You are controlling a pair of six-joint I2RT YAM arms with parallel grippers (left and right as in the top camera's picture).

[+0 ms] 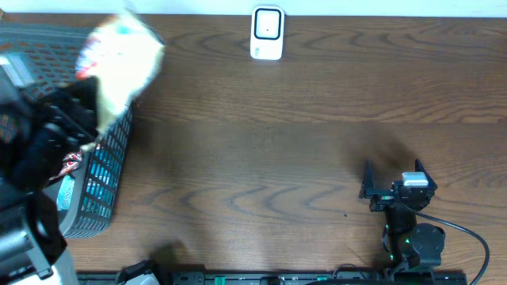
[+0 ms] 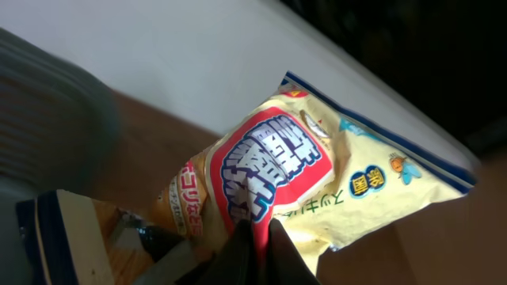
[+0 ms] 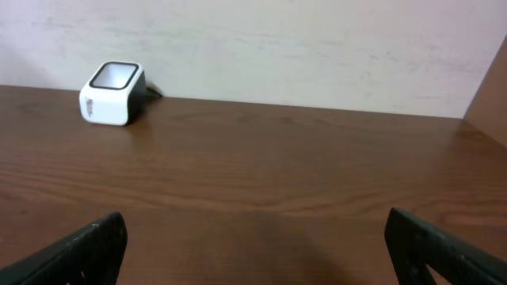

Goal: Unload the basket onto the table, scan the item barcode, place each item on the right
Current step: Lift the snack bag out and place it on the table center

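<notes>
One yellow snack bag [image 2: 317, 174] hung over a corner of the single basket [image 1: 103, 182] at the left end of the surface [image 1: 277, 142], its edge pinched tight between the left fingers [image 2: 238, 257]. The right fingers [image 3: 87, 249] stood wide apart (holding nothing). One white scanner [image 1: 267, 33] sat at the far edge.

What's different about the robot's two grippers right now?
The left gripper is shut on a yellow snack bag, while the right gripper is wide open and holds nothing. The left one is up by the basket at the table's left edge, while the right one is low over bare table on the right. Both are dark, with two fingers each.
</notes>
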